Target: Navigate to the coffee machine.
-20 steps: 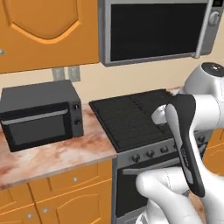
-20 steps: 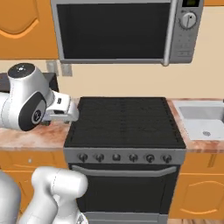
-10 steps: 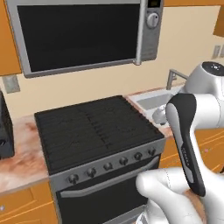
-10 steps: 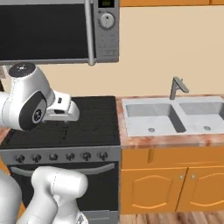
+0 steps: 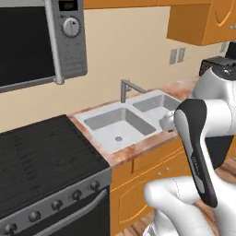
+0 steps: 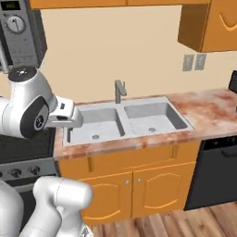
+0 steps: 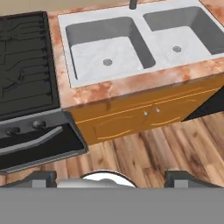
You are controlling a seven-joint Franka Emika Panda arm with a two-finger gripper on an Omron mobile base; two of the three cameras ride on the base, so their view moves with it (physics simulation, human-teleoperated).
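Coffee machine (image 6: 233,83) was judged to be the dark shape behind the toaster at the right edge of the left base view, at the far right end of the counter (image 6: 210,109), beyond the sink (image 6: 121,107). It lay well to the right of the gripper (image 6: 69,133), which was held over the sink's left edge, near the stove (image 5: 41,147). The fingers were seen wide apart, with nothing between them. More driving rightward was judged necessary.

a pale grey double sink (image 7: 131,41) sits in a mottled pink-and-rust marbled worktop (image 6: 213,109). the cupboards (image 6: 139,185) are orange, the stove (image 7: 24,61) black with a dark grey front. the floor (image 7: 144,153) shows brown wood planks; the wall (image 6: 115,46) is plain cream.
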